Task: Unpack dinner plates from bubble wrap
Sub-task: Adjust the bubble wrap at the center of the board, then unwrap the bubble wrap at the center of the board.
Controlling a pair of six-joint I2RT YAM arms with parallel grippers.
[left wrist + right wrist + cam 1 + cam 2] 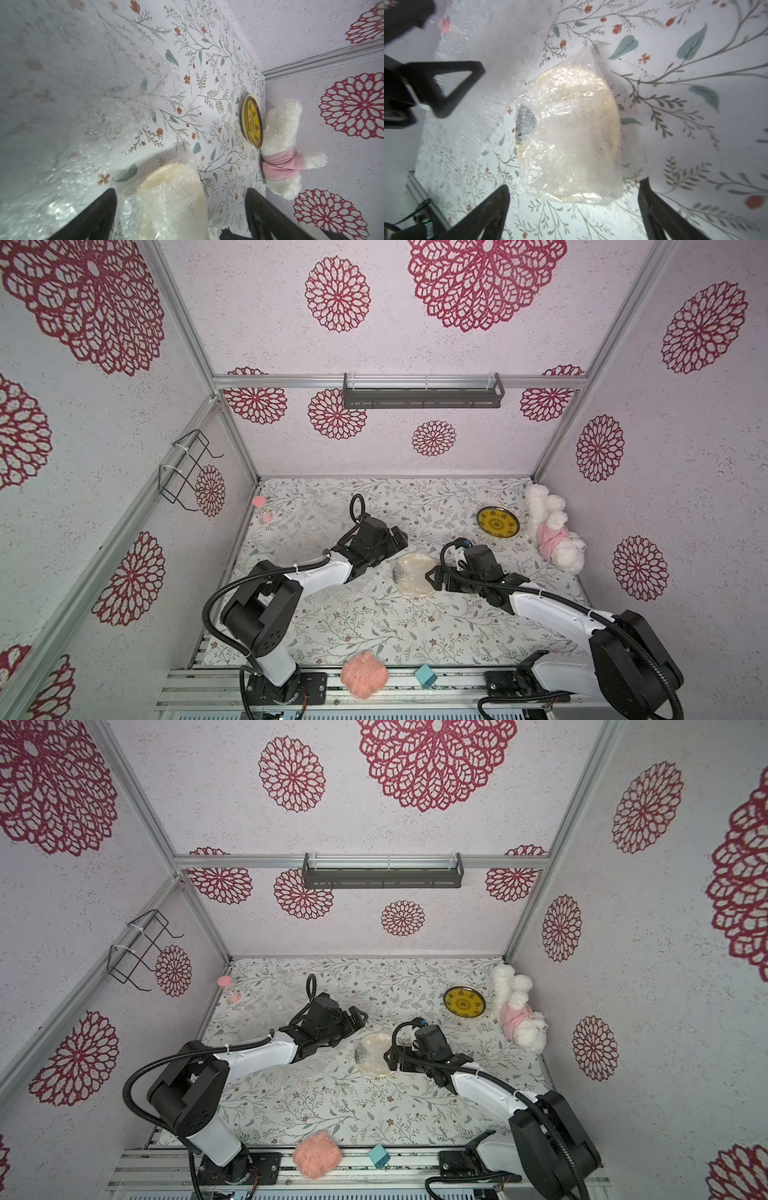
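one flat table (374, 626), covered by a pale cloth printed with grey twigs and small red flowers, fills the lower middle of both top views. two black-and-white robot arms reach in from the bottom edge. the black left gripper (400, 537) sits just left of centre, its jaws wide apart with nothing clamped. the black right gripper (432, 575) sits just right of centre, jaws also spread wide and empty, its tips just beside the wrapped plate; i cannot tell if they touch it.

clear, crinkly bubble wrap (307, 531) lies loose across the table's left half, under the left arm. at the centre of the frame, between the two grippers, a round cream plate (415, 576) lies flat, covered in glossy film; the right wrist view shows a dark grey patch through the film at its edge.

a white plush toy (550, 531) in a pink garment lies at the table's right edge. just left of it rests a bare round yellow plate (498, 522) with a dark rim and pattern. a fluffy pink yarn ball (364, 674) and a small teal box (426, 677) sit at the bottom centre. a small pink hourglass (262, 509) stands at the table's upper left corner.
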